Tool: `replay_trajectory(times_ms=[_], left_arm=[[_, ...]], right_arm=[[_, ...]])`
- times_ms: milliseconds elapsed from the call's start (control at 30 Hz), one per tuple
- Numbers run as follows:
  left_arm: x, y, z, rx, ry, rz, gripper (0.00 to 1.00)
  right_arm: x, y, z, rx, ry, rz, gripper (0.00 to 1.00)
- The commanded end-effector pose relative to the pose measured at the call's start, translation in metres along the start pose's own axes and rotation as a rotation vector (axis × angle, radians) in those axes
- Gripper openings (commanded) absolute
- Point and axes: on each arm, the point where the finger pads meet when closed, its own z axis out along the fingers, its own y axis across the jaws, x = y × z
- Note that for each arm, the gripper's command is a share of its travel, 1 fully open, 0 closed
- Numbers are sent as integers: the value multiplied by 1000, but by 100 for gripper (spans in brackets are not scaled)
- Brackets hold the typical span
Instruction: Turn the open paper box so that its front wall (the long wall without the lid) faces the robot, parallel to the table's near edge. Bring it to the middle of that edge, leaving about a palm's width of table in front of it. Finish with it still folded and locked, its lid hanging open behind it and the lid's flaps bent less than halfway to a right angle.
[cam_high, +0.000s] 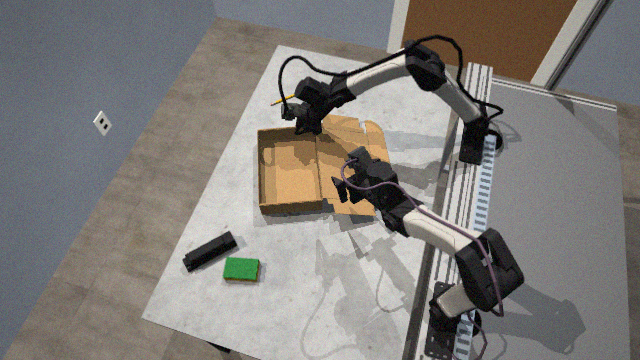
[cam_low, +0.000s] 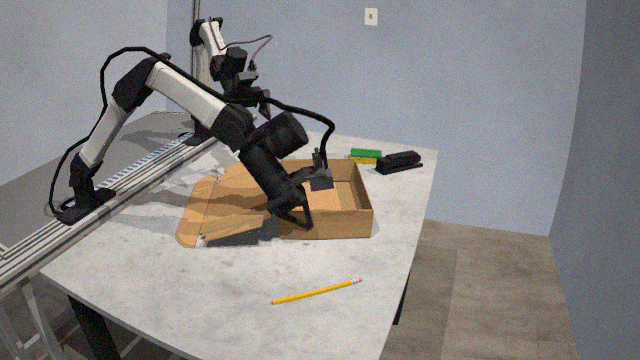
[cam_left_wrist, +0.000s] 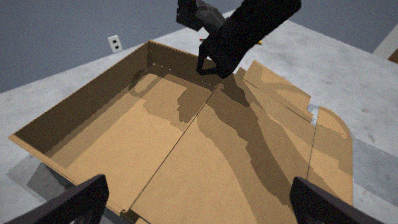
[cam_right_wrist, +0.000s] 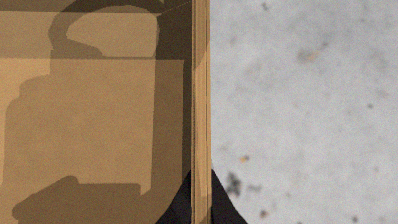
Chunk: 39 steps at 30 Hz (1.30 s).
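Observation:
The open cardboard box (cam_high: 292, 175) (cam_low: 345, 226) (cam_left_wrist: 120, 135) (cam_right_wrist: 100, 120) stands folded. Its front wall (cam_high: 259, 170) is on the far side from the robot. The lid (cam_high: 329, 175) (cam_left_wrist: 200, 165) hangs open toward the arm bases, with side flaps (cam_high: 355, 207) (cam_low: 235, 227) (cam_left_wrist: 280, 85) and a rounded end flap (cam_high: 378, 137) (cam_low: 196, 212) (cam_left_wrist: 330, 155) bent slightly. My right gripper (cam_high: 309, 131) (cam_low: 306, 220) (cam_right_wrist: 201, 178) is shut on a short side wall near the lid hinge. My left gripper (cam_high: 347, 192) (cam_left_wrist: 199, 184) is open and empty above the lid.
A green-topped sponge (cam_high: 241, 269) (cam_low: 365, 155) and a black stapler (cam_high: 210, 251) (cam_low: 398, 162) lie off the box's other short side. A yellow pencil (cam_high: 283, 100) (cam_low: 317, 291) lies on the right arm's side. The rail (cam_high: 442, 240) (cam_low: 150, 177) with the arm bases runs along the near edge.

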Motion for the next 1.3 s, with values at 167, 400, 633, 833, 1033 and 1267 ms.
replay_trajectory(times_ms=[167,400,633,833,1033,1267], left_arm=[[-32,2,2,5,-88,11,100],[-33,4,2,-4,-91,9,100],[-34,5,2,-11,-94,3,100],[-35,6,2,-17,-98,0,100],[-35,7,1,-22,-100,-6,100],[-34,7,2,-21,-98,-7,100]], right_arm=[[-7,-3,3,-55,2,-62,0],[-9,-3,5,-90,2,-112,0],[-11,-3,7,-115,2,-148,0],[-13,-3,9,-145,1,-191,0],[-15,-2,10,-164,1,-219,0],[-16,-2,12,-197,2,-265,0]])
